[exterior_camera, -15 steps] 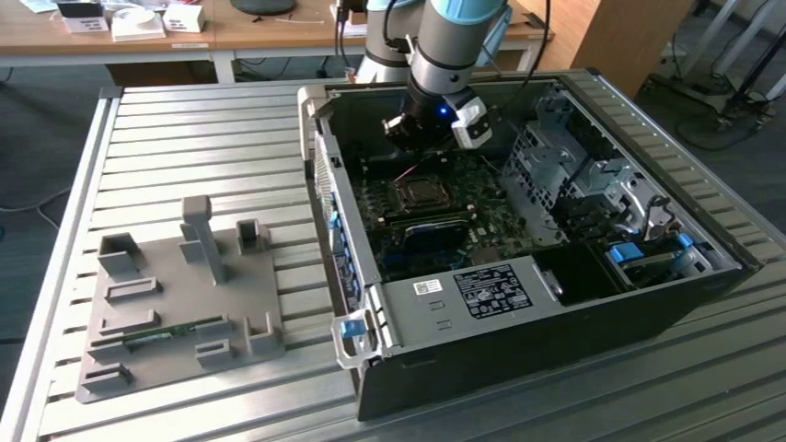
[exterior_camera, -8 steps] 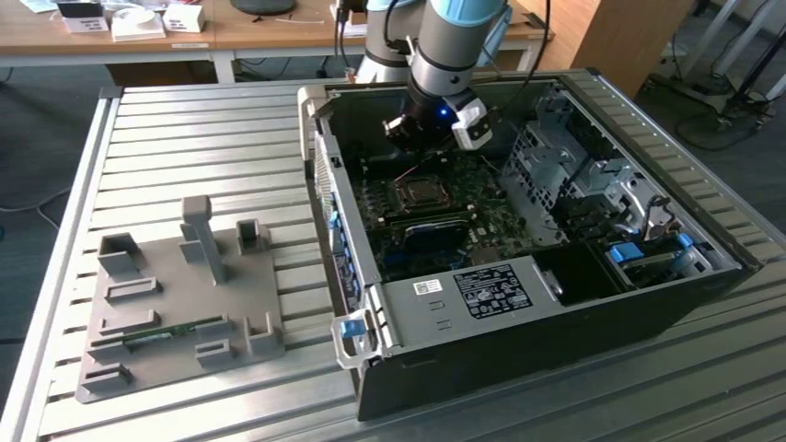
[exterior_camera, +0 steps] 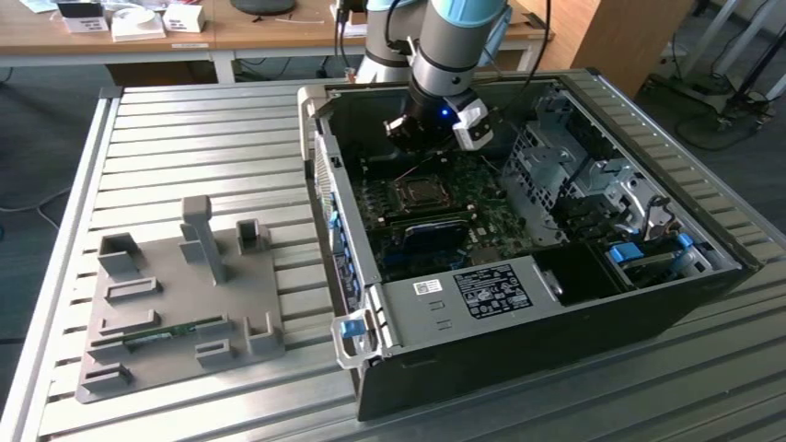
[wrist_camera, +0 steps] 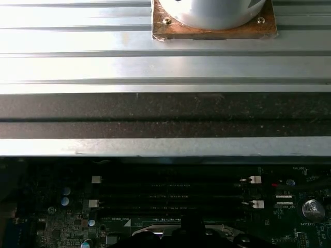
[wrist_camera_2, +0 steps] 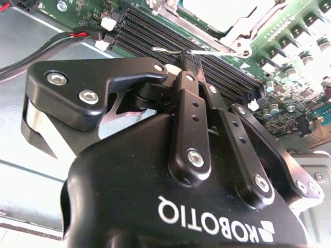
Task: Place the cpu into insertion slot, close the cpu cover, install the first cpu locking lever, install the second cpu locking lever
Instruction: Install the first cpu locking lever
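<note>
While white lettering marks its body, the gripper (wrist_camera_2: 190, 61) pinches narrowly on a thin locking lever (wrist_camera_2: 217, 52). The silvery cpu (wrist_camera_2: 217, 9) lies under the closed cpu cover (wrist_camera_2: 235, 30), six o'clock from the gripper in the exterior view.

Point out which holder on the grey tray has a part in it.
The long one holding the green circuit strip, at the grey tray's end nearest the exterior camera; the other holders look empty.

The insertion slot (exterior_camera: 424, 191) lies inside the case (exterior_camera: 553, 359) on the table (exterior_camera: 197, 147), a fixture (exterior_camera: 160, 318) at the exterior view's centre-right.
</note>
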Controlling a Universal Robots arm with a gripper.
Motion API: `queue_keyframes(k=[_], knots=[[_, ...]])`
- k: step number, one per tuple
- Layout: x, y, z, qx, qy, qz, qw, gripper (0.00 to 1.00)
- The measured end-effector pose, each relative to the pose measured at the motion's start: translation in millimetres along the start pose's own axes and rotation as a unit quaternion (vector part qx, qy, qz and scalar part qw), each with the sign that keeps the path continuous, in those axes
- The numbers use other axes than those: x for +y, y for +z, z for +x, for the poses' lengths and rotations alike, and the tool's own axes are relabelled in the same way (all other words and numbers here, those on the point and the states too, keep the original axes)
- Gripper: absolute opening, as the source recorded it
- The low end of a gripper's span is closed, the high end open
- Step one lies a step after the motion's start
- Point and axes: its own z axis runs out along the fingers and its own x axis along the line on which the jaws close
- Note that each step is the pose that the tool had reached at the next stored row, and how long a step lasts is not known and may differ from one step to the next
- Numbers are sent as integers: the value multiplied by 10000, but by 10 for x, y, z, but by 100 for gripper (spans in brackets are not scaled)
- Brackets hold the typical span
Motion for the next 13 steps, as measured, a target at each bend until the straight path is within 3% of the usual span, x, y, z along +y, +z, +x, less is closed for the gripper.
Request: queue_keyframes(k=[13], knots=[[-19,73,0,0,0,0,10000,11]])
